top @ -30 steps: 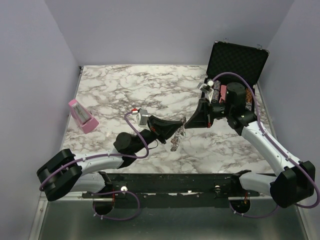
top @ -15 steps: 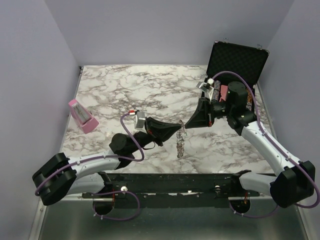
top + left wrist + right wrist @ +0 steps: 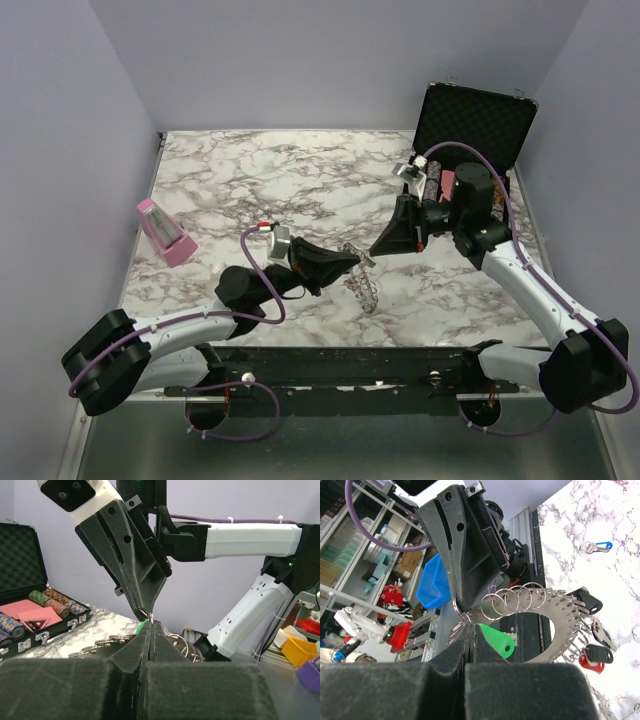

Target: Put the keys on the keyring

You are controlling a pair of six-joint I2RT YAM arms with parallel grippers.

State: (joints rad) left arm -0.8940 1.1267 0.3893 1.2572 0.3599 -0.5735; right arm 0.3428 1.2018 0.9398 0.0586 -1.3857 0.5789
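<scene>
Marbled tabletop (image 3: 300,170) between lilac walls. Well left of the keyring (image 3: 364,288) stands a pink wedge-shaped box (image 3: 165,232). The left hand (image 3: 357,261), fingers pressed shut, pinches the keyring's upper end. The toothed band with small split rings curves down from there, with black keys (image 3: 590,600) and a red key (image 3: 590,663) at its far end. A green key (image 3: 496,640) sits at the pinched end. The right hand (image 3: 377,251), closed, meets the left hand tip to tip there; what it pinches cannot be told. A blue key (image 3: 600,546) lies apart from the keyring. Well right of the keyring is an open poker-chip case (image 3: 472,125).
</scene>
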